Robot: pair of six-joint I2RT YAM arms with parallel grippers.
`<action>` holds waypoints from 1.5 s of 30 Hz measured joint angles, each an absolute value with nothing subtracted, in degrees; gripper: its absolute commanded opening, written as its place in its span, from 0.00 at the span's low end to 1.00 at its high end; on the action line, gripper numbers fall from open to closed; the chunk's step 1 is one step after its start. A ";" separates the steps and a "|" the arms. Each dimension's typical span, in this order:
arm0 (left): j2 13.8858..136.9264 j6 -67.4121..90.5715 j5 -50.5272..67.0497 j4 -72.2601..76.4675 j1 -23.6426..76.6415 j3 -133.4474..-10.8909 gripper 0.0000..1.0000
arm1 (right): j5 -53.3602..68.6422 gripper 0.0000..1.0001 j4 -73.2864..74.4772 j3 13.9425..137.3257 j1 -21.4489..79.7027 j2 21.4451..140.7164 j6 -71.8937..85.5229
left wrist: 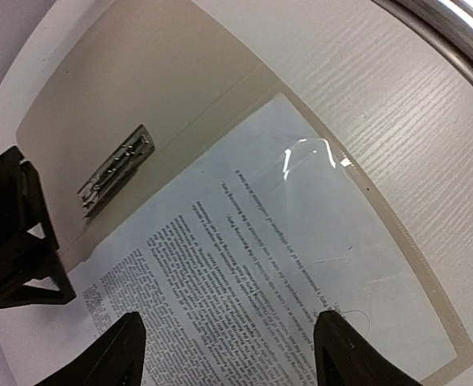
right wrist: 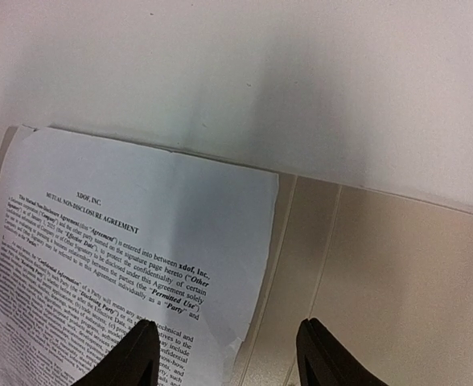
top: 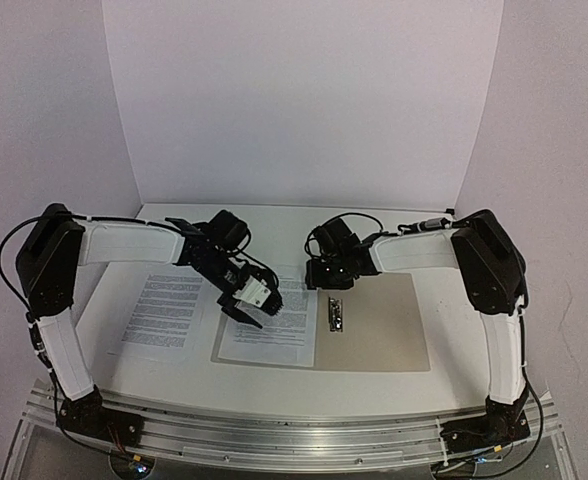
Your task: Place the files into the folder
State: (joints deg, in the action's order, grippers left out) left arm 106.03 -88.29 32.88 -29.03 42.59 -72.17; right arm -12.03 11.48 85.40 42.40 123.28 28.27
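The beige folder (top: 379,330) lies open on the table, with its metal clip (top: 335,313) along the spine. One printed sheet (top: 274,338) lies on the folder's left half. A second sheet (top: 162,310) lies on the table to the left of the folder. My left gripper (top: 242,316) is open and empty, just above the sheet on the folder (left wrist: 285,257), with the clip (left wrist: 116,169) beyond it. My right gripper (top: 329,282) is open and empty over the folder's far edge near the spine. In the right wrist view it (right wrist: 228,358) straddles the sheet's edge (right wrist: 132,241) and the folder (right wrist: 381,273).
The white table (top: 274,225) is enclosed by pale walls at the back and sides. A metal rail (top: 274,430) runs along the near edge under the arm bases. In the left wrist view the right gripper's black body (left wrist: 11,233) sits beside the clip.
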 measured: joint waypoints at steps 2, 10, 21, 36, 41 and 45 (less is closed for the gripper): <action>104.43 -82.11 33.08 -28.27 41.96 -72.76 0.77 | -11.97 0.49 11.70 85.49 42.17 123.28 28.55; 111.92 -32.09 29.58 -27.07 29.00 -91.14 0.57 | -9.92 0.38 12.20 88.49 40.16 124.32 29.90; 125.64 6.94 23.83 -32.22 18.65 -95.33 0.54 | -5.18 0.37 12.12 91.72 37.92 128.15 30.24; 126.43 17.25 24.41 -29.69 20.18 -90.85 0.28 | 0.99 0.15 11.87 92.87 37.37 130.56 30.89; 126.43 18.06 24.38 -28.09 20.16 -90.11 0.23 | 1.97 0.10 11.64 92.90 37.15 130.78 30.94; 126.43 18.42 24.76 -26.76 20.14 -89.51 0.20 | 3.03 0.06 11.30 92.90 37.15 131.01 31.05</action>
State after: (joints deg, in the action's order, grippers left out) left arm 126.43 18.42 24.76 -26.76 20.14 -89.51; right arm 3.03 11.30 92.90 37.15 131.01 31.05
